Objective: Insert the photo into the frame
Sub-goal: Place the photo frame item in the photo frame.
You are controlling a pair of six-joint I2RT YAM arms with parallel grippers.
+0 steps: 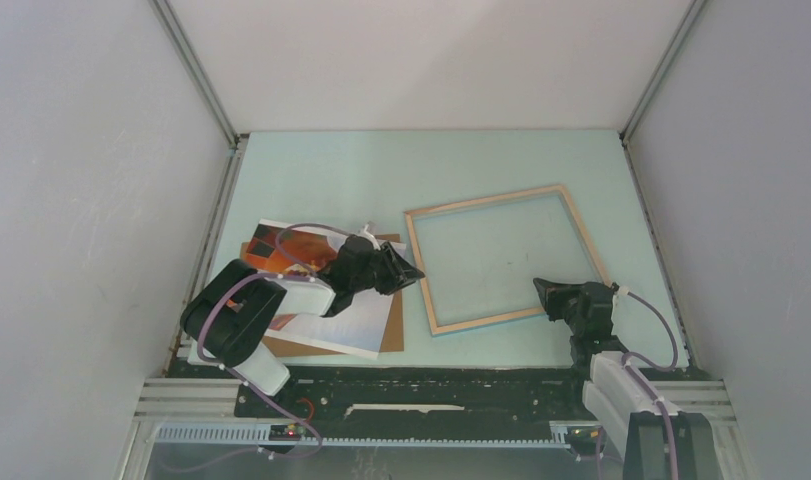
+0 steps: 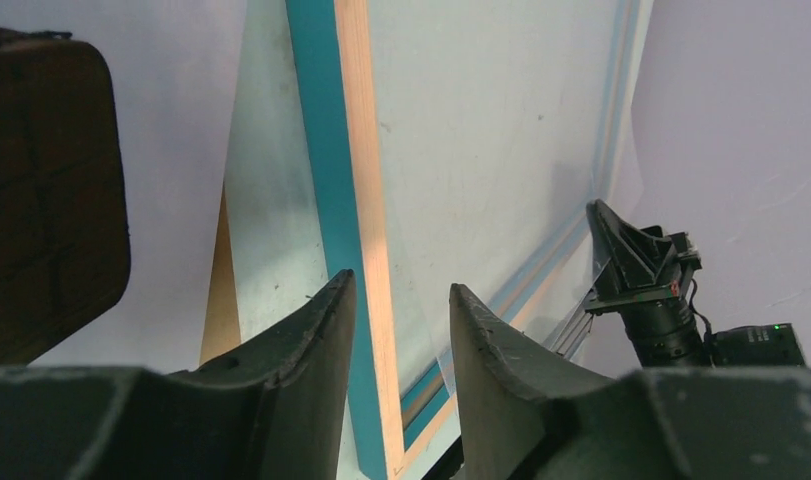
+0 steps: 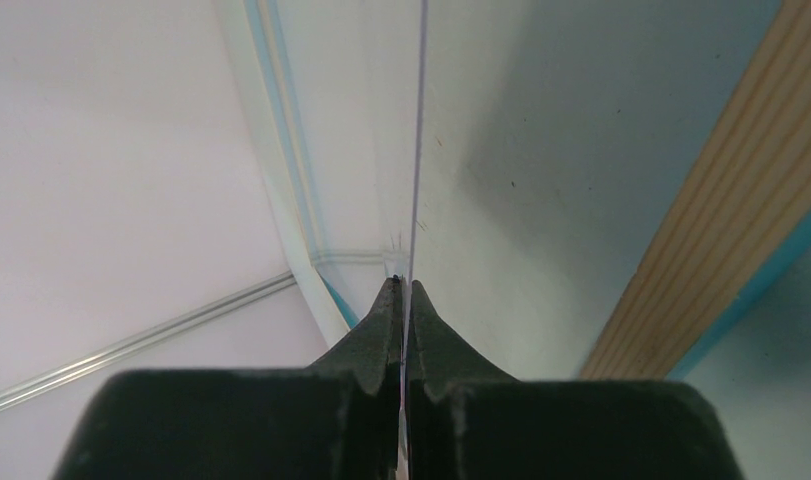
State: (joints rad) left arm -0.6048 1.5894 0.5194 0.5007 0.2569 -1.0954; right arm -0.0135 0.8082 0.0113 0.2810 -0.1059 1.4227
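Top external view, near edge first: the left gripper [image 1: 409, 270] reaches out over the right side of the photo [image 1: 356, 315], its tips just beside the left rail of the frame [image 1: 484, 199]. On the left wrist view the left gripper [image 2: 401, 290] has its jaws partly apart with nothing pinched between them, and the rail's blue edge and pale wood run past beneath the gap. Over at 4 o'clock on the table [image 1: 381, 170], the right gripper [image 1: 543, 290] sits over the frame's near rail. On the right wrist view, the right gripper [image 3: 401, 285] is clamped tight on the edge of a thin clear sheet [image 3: 418, 150] that stands up from its tips. The photo lies at 8 o'clock on a brown backing board [image 1: 398, 330], orange pattern toward the far end, partly under the left arm and outside the frame. Further out, at 3 o'clock from the photo, the frame lies skewed, wood side up.
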